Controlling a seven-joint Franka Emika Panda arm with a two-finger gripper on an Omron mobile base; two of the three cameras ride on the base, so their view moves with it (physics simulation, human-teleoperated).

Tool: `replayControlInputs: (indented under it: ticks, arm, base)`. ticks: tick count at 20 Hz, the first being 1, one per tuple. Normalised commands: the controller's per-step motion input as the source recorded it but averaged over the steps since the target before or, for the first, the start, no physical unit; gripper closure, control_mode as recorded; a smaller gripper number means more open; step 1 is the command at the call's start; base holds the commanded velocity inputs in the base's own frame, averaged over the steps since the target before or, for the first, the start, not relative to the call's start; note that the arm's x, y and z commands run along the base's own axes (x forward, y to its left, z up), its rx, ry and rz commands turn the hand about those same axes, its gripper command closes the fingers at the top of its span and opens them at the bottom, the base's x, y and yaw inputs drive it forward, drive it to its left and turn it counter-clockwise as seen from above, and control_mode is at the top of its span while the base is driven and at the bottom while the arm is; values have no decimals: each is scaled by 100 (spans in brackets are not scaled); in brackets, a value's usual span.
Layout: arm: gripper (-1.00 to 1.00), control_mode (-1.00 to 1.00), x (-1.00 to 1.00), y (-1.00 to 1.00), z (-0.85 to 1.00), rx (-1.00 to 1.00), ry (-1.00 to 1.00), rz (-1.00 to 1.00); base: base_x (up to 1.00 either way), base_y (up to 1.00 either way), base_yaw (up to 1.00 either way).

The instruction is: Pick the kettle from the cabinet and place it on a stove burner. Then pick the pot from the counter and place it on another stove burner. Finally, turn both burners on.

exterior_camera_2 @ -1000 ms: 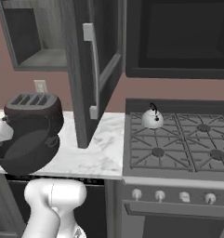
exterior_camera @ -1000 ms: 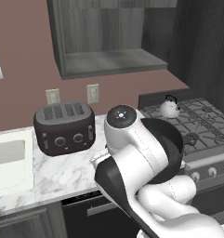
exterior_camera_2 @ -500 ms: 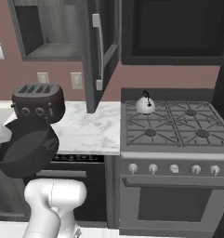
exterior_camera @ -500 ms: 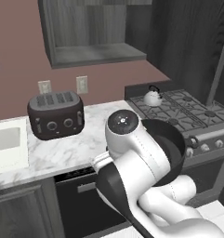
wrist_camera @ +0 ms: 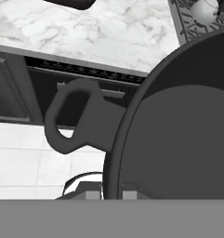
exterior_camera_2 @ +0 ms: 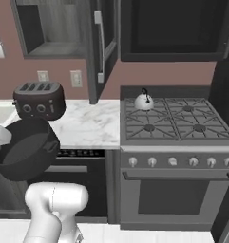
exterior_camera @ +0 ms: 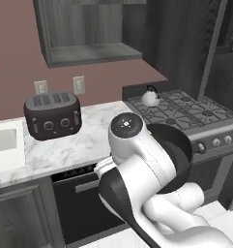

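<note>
Base has rolled back; fingers [wrist_camera: 112, 194], tips mostly hidden, grip the pot [wrist_camera: 178, 135] rim.

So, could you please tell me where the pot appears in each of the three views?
Left base view: pot right of centre, behind the arm.
Right base view: pot at the left edge.
Hand view: pot on the right, loop handle centre-left.
Shared landmark: kettle on the stove.

I'm driving the rig through a rendered home kitchen: a gas cooktop [exterior_camera_2: 175, 121] with silver knobs [exterior_camera_2: 172, 162] over an oven door [exterior_camera_2: 173, 199], a white marble counter [exterior_camera_2: 90, 124] left of the cooktop carrying a four-slot toaster [exterior_camera_2: 39, 99], and dark wood-grain wall cabinets [exterior_camera: 86, 30] above the counter.
</note>
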Motion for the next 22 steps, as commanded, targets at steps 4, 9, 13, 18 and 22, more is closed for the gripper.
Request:
replayControlInputs:
  ticks: [4, 9, 13, 18, 22]
  arm:
    - [100, 100, 0, 0, 0, 0, 0, 0]
    - [100, 100, 0, 0, 0, 0, 0, 0]
    - [100, 100, 0, 0, 0, 0, 0, 0]
    - [100, 100, 0, 0, 0, 0, 0, 0]
    - [100, 100, 0, 0, 0, 0, 0, 0]
  base:
    - [-19, -34, -3]
    - [-9, -39, -1]
    - [-1, -48, 0]
    - [-2, -53, 0]
    - [-1, -55, 0]
